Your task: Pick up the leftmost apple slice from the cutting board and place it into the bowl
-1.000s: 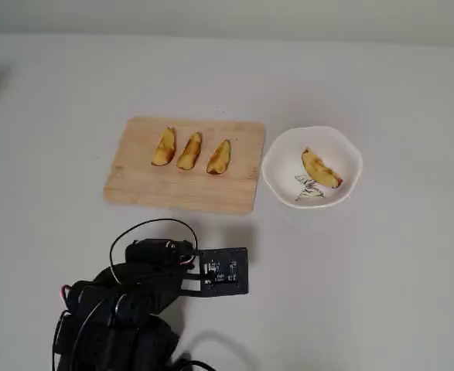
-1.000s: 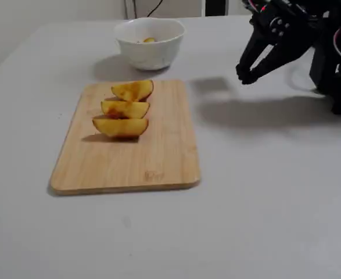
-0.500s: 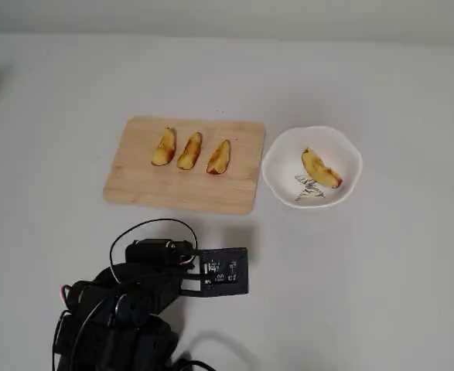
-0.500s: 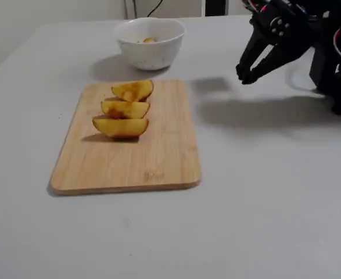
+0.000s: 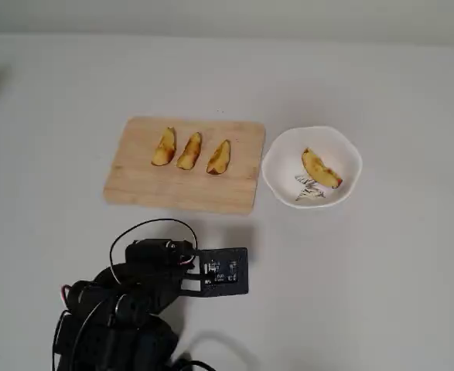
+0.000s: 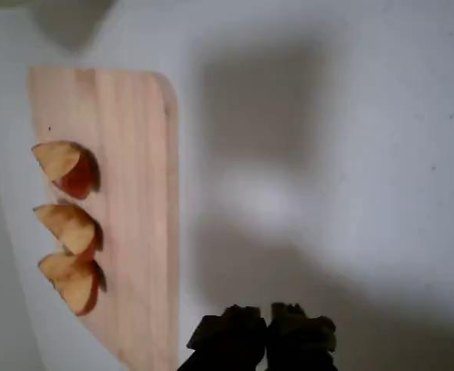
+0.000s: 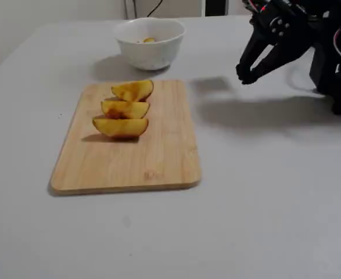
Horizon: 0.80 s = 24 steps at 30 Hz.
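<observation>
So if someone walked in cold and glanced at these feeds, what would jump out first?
Probably the three golden-yellow apple slices lined up in a row on the pale wooden cutting board. Next, the white round wavy-rimmed bowl just right of the board in the overhead view, with one yellow, red-edged apple wedge inside. The black two-finger gripper hangs above bare table, holding nothing.

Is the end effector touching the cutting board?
Apart. The fixed view shows the end effector raised above bare table, clear of the cutting board, empty.
</observation>
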Each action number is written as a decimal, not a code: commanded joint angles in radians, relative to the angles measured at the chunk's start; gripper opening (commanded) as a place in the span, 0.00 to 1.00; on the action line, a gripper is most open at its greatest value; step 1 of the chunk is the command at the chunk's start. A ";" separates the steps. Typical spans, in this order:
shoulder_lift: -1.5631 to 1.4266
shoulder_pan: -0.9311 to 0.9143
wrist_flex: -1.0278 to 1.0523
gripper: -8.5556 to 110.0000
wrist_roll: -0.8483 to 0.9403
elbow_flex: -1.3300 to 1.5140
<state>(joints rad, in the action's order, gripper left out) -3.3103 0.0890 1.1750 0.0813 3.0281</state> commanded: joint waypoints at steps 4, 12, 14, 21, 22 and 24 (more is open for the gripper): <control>-0.014 -0.003 -0.014 0.07 -0.002 -0.005; -0.014 -0.003 -0.014 0.07 -0.002 -0.005; -0.014 -0.003 -0.014 0.07 -0.002 -0.005; -0.014 -0.003 -0.014 0.07 -0.002 -0.005; -0.014 -0.003 -0.014 0.07 -0.002 -0.005; -0.014 -0.003 -0.014 0.07 -0.002 -0.005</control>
<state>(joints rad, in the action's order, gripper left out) -3.3103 0.0890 1.1750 0.0813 3.0281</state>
